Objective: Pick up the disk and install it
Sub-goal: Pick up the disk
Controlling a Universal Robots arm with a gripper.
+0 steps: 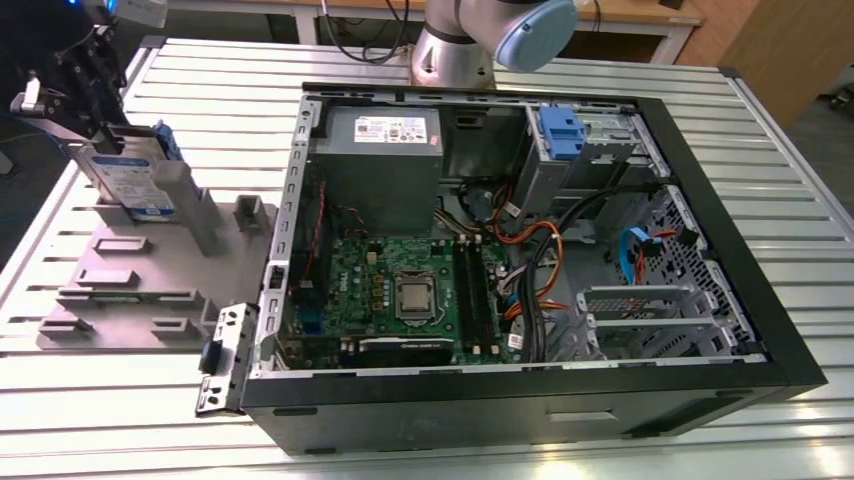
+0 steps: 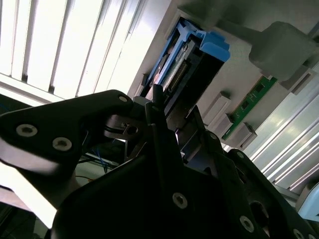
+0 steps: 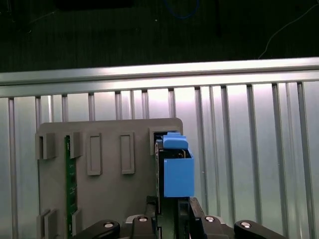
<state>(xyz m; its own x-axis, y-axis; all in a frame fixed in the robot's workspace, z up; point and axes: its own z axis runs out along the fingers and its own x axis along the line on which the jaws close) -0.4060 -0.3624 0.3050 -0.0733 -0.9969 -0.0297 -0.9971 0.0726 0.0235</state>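
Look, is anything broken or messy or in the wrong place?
Nothing looks broken or spilled. The computer case lies open on its side, and the disk stands on edge in the grey holder outside it.

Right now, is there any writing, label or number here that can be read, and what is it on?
Label on the disk, white and blue: print too small to read.
White sticker on the grey box inside the computer case: too small to read.
Green circuit board: markings too small to read.
No text can be quoted.
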